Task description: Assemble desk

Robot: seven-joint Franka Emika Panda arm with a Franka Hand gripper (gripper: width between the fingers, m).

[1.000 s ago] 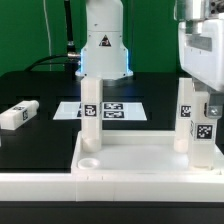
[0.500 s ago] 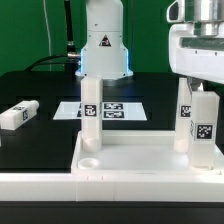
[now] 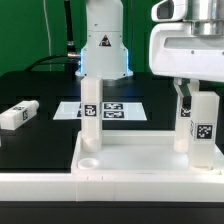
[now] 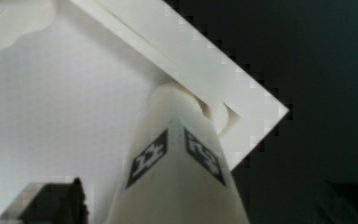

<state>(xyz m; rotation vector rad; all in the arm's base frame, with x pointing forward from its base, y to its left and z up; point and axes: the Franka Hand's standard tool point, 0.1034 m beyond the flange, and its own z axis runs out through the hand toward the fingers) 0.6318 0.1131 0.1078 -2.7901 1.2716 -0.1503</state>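
White rounded arm (image 3: 104,25) with black triangular logo (image 3: 103,45), blue light.

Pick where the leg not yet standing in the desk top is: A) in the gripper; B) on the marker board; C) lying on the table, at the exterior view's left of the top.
C: the loose leg lies flat on the table, apart from the desk top.

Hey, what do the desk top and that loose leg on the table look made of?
Desk top: apparently hard white plastic, smooth matte, with a moulded rim. Loose leg: seemingly the same white plastic; its black-and-white tag looks like a printed sticker.
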